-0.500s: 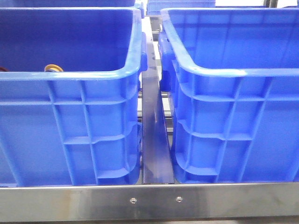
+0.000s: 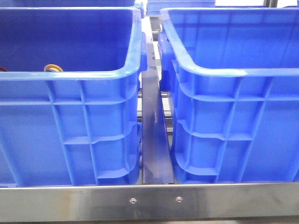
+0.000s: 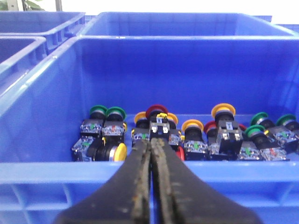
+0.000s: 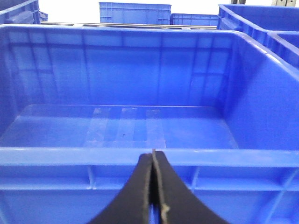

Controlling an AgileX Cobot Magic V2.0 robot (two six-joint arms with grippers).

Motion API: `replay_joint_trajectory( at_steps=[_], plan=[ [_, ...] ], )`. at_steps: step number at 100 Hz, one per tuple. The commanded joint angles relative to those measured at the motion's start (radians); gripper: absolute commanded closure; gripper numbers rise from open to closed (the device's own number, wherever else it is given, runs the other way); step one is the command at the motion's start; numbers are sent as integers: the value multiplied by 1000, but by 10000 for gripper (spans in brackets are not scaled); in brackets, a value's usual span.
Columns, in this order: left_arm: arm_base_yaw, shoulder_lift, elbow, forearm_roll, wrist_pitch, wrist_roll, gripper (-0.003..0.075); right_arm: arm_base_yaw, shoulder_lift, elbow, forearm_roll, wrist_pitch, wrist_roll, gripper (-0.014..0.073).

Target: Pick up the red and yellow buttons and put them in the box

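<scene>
Box (image 2: 243, 72): we note bright blue, ribbed sides, pale whitish patch on front rim.
Left crate (image 2: 70, 74): same blue, ribbed.
Buttons (image 3: 187, 133): we see red, yellow-orange and green caps on black bodies.
Left gripper (image 3: 150, 154): black.
Right gripper (image 4: 153, 163): black.

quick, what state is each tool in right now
Left tool: shut, holding nothing, at the near rim of the button crate.
Right tool: shut, holding nothing, at the box rim.
</scene>
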Motion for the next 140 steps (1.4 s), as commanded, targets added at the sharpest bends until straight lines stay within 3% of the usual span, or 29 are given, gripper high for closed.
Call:
replay_joint_trajectory(
  at_steps=[1, 24, 41, 67, 88, 98, 114, 122, 140],
  plan=[
    [-7, -30, -24, 3, -91, -7, 741, -3, -22, 4, -3, -82, -5, 687],
    [-7, -28, -119, 3, -75, -7, 741, -3, -22, 4, -3, -82, -5, 687],
    [-7, 42, -221, 3, 71, -7, 741, -3, -22, 4, -3, -82, -5, 687],
    [-7, 280, -403, 7, 196, -7, 741, -3, -22, 4, -3, -82, -5, 687],
    [-7, 528, -537, 9, 214, -7, 734, -3, -22, 4, -3, -82, -5, 687],
    [-7, 655, -607, 9, 265, -7, 642, -3, -22, 4, -3, -82, -5, 687],
    [-7, 841, -738, 7, 371, -7, 295, -3, -22, 4, -3, -82, -5, 687],
    [-7, 924, -803, 0, 417, -7, 172, -3, -22, 4, -3, -82, -5, 687],
    [-7, 1117, -967, -24, 572, -7, 154, -3, -22, 4, -3, -82, -5, 687]
  ],
)
